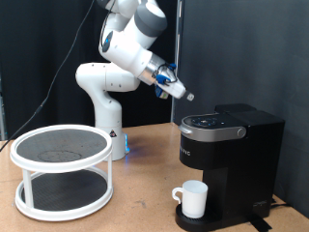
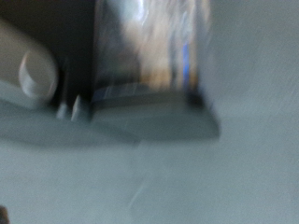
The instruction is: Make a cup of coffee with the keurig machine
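The keurig machine stands at the exterior view's right with its lid down. The cup, a white mug with its handle towards the exterior view's left, sits on the round drip tray under the spout. My gripper hangs in the air just above and to the left of the machine's silver-rimmed top panel, touching nothing. I see nothing between its fingers. The wrist view is heavily blurred and shows only a dark boxy shape over a grey surface.
A white two-tier round stand with dark shelves occupies the exterior view's left on the wooden table. The arm's white base stands behind it. A black curtain closes off the back.
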`<state>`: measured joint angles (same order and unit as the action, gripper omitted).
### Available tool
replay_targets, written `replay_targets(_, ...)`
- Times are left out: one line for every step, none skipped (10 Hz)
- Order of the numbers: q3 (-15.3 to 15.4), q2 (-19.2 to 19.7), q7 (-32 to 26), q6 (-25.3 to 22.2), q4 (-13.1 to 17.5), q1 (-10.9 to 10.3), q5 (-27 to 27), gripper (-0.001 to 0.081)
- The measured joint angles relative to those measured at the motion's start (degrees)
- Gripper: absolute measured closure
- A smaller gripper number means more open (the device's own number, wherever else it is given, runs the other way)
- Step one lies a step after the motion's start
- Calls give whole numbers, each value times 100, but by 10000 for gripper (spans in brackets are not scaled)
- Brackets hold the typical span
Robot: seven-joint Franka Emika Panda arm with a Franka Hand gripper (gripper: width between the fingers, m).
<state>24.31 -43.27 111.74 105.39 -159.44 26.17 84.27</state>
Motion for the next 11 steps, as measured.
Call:
replay_targets(-57,-224,137,1,-15,-19,264,72)
replay_targets(-81,-526,306,3,-111,-23,408,72)
replay_targets(-77,-496,291,-4,-96,-21,340,72)
replay_targets(-86,-458,310,-16,-6,-15,341,72)
replay_targets(-99,-423,384,-24,172,-13,347,72)
replay_targets(-146,-349,569,-291,374,-20,441,72)
replay_targets(-235,-207,755,-631,547,-47,835,72)
replay_targets(-301,-19,877,-894,687,-98,1352,72)
replay_targets(-328,190,966,-1066,806,-143,1927,72)
replay_targets(-329,407,991,-1169,906,-186,2567,72)
replay_targets(-328,656,964,-1352,986,-242,3207,72)
